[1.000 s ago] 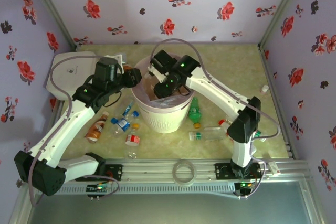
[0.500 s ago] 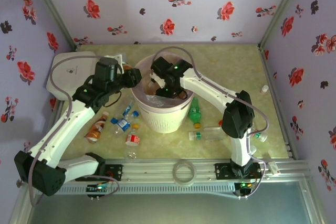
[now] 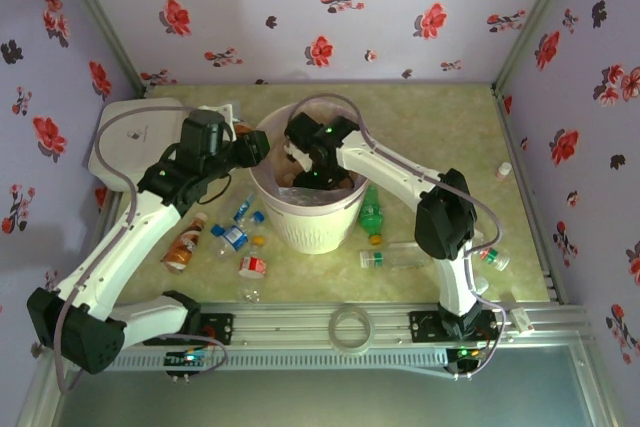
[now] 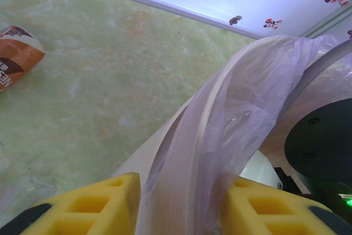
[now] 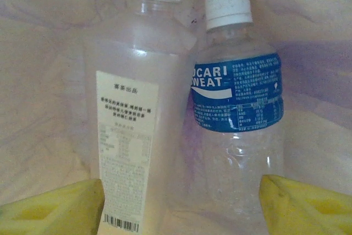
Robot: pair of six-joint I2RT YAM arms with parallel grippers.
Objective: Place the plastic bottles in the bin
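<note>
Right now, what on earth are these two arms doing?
They are tidying plastic bottles into a white bin. The left arm has its jaws part open around the bin's rim and liner, likely steadying it. The right arm reaches inside, jaws open over two bottles lying on the liner. Several more, a green bottle among them, lie on the table around it.

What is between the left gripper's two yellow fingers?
The bin's rim and its pink bag liner, with the left gripper part open around them; the left wrist view shows it.
</note>
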